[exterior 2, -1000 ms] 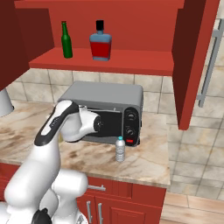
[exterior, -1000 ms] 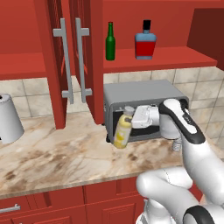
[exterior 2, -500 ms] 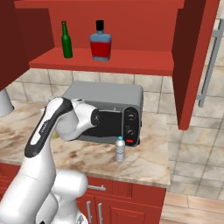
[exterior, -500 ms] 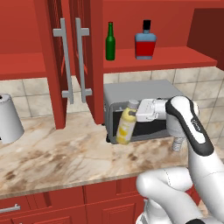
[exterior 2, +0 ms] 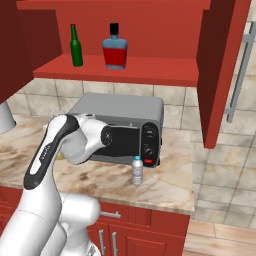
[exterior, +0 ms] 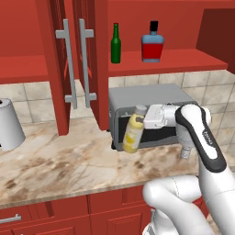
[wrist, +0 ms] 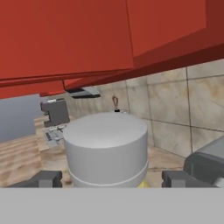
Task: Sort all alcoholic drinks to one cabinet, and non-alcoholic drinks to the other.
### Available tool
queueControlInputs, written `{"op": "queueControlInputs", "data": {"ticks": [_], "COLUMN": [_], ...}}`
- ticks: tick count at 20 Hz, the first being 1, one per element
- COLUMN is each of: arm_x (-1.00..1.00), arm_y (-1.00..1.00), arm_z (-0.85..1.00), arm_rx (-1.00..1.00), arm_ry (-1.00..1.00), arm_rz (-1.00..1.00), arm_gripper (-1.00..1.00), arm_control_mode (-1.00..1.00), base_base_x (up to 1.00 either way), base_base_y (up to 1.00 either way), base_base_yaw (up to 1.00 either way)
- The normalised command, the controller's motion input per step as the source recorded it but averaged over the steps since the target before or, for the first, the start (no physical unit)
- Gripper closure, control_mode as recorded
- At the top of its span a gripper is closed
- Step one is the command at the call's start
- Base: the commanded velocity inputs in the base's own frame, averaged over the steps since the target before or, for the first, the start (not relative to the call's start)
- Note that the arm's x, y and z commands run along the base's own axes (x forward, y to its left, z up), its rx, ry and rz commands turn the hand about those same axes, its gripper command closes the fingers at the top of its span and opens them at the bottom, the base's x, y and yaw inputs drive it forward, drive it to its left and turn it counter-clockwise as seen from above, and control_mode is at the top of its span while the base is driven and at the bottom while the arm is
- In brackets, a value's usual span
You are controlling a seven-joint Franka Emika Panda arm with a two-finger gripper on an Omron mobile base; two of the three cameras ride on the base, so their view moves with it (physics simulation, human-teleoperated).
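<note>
Nearest to me, in the hand view, the grey-white cap of the juice bottle (wrist: pixel 106 146) sits centre-bottom, right between my jaws, which stand apart with a dark tip on either side. I judge the bottle is already clamped.

In the left base view, the gripper (exterior: pixel 148 120) is at centre frame, level with the neck of the pale-yellow bottle (exterior: pixel 132 134), which hangs tilted off the surface (exterior: pixel 59 160) in front of the toaster oven (exterior: pixel 151 98). Compared with a second ago, the arm has barely moved and the hand was already at the bottle's neck; the jaws have kept the same spread. To me that means the grasp is already made and carrying the bottle on comes next.

The water bottle (exterior 2: pixel 137 171) waits at centre of the right base view, in front of the oven's knobs, untouched.

Farthest back, at the top of both base views, the green bottle (exterior: pixel 115 44) and the square red-and-blue bottle (exterior: pixel 152 42) already stand together on the shelf (exterior: pixel 183 59) of the open cabinet. The twin-handled door (exterior: pixel 75 64) hangs at upper left.
</note>
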Motion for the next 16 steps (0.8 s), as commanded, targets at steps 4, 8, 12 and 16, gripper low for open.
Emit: {"op": "queueControlInputs", "data": {"ticks": [4, 8, 12, 16], "arm_x": [-0.41, 0.0, 0.0, 0.0], "arm_y": [0.0, 0.0, 0.0, 0.0], "arm_z": [0.0, 0.0, 0.0, 0.0], "arm_rx": [0.0, 0.0, 0.0, 0.0], "arm_ry": [-0.07, 0.0, 0.0, 0.0], "arm_rz": [-0.01, 0.0, 0.0, 0.0], "arm_gripper": [1.0, 1.0, 1.0, 1.0], "arm_control_mode": [1.0, 1.0, 1.0, 1.0], "base_base_x": [-0.18, -0.77, -0.75, -0.66], "base_base_y": [0.0, 0.0, 0.0, 0.1], "base_base_yaw": [-0.01, -0.04, -0.03, 0.0]}}
